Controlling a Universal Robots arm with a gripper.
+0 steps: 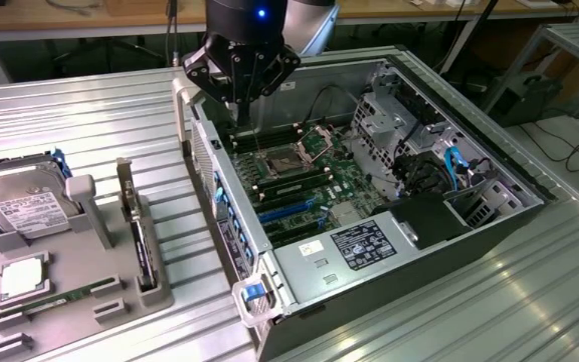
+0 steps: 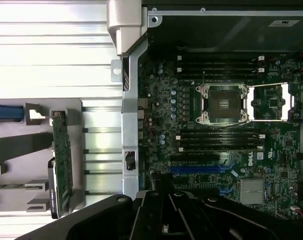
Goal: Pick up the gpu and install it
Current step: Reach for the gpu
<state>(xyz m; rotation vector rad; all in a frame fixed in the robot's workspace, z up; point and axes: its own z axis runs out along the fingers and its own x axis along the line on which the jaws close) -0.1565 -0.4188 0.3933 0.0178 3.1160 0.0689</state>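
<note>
The gpu (image 1: 139, 243) is a thin dark card standing on edge in a slot of the grey holder tray (image 1: 88, 260), its pale metal bracket strip at the far end. In the wrist view the gpu (image 2: 62, 161) shows its green edge beside the case wall. My gripper (image 1: 237, 96) hangs shut and empty above the rear edge of the open computer case (image 1: 491, 188), over the motherboard (image 1: 315, 185). It is well apart from the gpu, toward the exterior view's right. Black gripper parts (image 2: 165, 220) cover the picture's lower edge, near the blue expansion slot (image 2: 196, 169).
The tray also holds a silver hard drive (image 1: 20, 202), a square processor (image 1: 23, 276) and a green memory stick (image 1: 63, 296). Inside the case are the open CPU socket (image 2: 224, 103), memory slots, cables and a black duct (image 1: 425, 219). Everything rests on a ribbed metal table (image 1: 470, 302).
</note>
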